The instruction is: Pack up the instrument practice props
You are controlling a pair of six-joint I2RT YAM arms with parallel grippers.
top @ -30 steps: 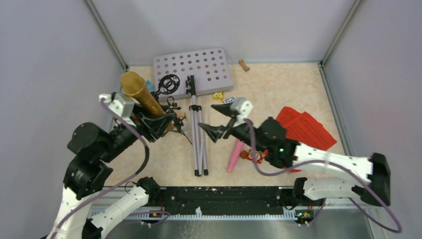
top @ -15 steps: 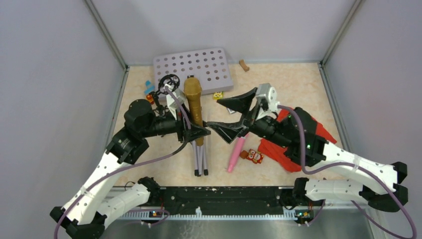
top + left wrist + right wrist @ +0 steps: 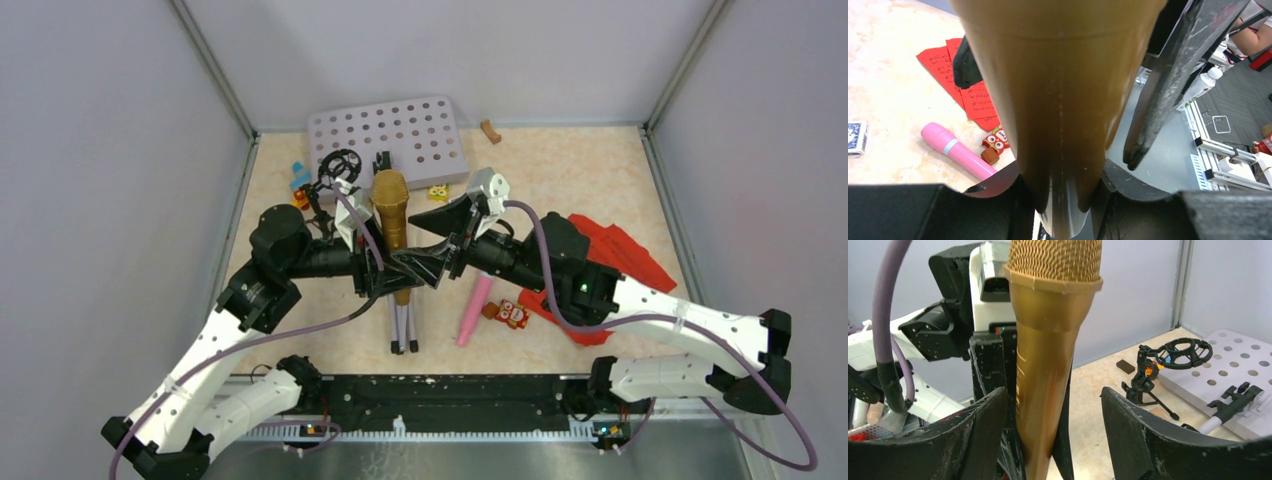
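My left gripper (image 3: 400, 268) is shut on the gold microphone (image 3: 390, 205), which stands upright over the middle of the table. In the left wrist view its body (image 3: 1063, 100) fills the frame above my left gripper (image 3: 1063, 200). My right gripper (image 3: 428, 243) is open and straddles the microphone (image 3: 1048, 340). In the right wrist view the jaws of the right gripper (image 3: 1053, 412) stand apart on either side of it. The pink microphone (image 3: 472, 310), silver tripod pole (image 3: 402, 320), red pages (image 3: 625, 255), grey tray (image 3: 390, 135) and a black mic tripod (image 3: 335, 172) lie on the table.
An owl toy (image 3: 512, 313) lies beside the pink microphone. Small colourful toys (image 3: 300, 180) sit at the left, and a wooden block (image 3: 489, 131) lies near the back wall. A blue card deck (image 3: 855, 137) lies on the tabletop. Grey walls close three sides.
My left arm has swung the gold microphone from the left side to the centre. My right gripper has moved in to straddle it, its jaws a little narrower.
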